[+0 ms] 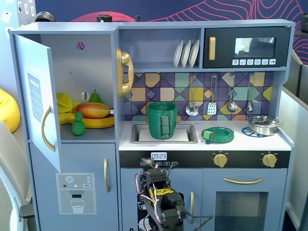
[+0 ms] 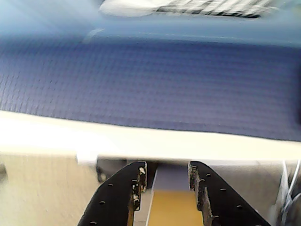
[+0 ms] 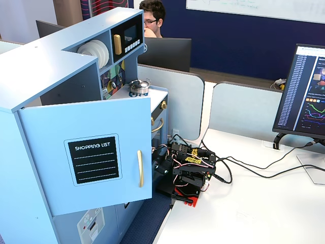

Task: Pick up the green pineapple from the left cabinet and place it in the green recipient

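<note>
The green pineapple (image 1: 78, 124) stands upright at the front of the open left cabinet (image 1: 94, 62), next to a mango (image 1: 93, 109) and a banana (image 1: 98, 122). The green recipient (image 1: 162, 120) stands in the sink, handle facing front. My arm (image 1: 161, 195) is folded low in front of the kitchen, well below both; it also shows in a fixed view (image 3: 189, 170) from the side. In the wrist view my gripper (image 2: 165, 181) is open and empty, facing a blue mat and a pale edge. The pineapple and the recipient are out of the wrist view.
The cabinet door (image 1: 36, 96) swings out to the left; it carries a shopping list label (image 3: 94, 160). A pear (image 1: 95, 97) stands behind the mango. A flat green dish (image 1: 218, 134) and a steel pan (image 1: 263, 124) sit on the counter. Cables (image 3: 244, 170) and a monitor (image 3: 304, 91) are on the desk.
</note>
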`<state>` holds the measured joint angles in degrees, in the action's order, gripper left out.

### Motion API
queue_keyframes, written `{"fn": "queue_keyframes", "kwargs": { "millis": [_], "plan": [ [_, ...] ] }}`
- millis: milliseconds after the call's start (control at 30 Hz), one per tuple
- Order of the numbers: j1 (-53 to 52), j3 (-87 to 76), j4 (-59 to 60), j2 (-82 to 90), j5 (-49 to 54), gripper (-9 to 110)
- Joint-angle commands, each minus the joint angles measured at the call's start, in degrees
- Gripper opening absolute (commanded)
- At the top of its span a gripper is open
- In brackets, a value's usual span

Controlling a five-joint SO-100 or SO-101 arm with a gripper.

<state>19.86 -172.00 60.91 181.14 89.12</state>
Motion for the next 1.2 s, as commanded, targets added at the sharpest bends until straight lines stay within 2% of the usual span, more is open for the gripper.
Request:
{"fn": "queue_keyframes", "kwargs": {
  "millis": [0,67,267,467,667,833,967,1167],
  "plan": [
    [13.45,4.57,-33.84,-6.5,3.25,0],
    [18.72,9.76,-42.28,-12.66,5.1,0],
    [29.53,24.43,-52.38,-24.26,9.67,0],
    [32.7,37.09,-58.27,-37.0,11.34,2],
    [27.95,49.83,-62.23,-50.27,2.46,31],
    [25.14,55.9,-66.36,-58.1,1.76,47],
    [24.87,59.85,-66.18,-62.23,2.02,52],
    [24.08,65.74,-66.97,-69.08,2.11,53]
  ]
}}
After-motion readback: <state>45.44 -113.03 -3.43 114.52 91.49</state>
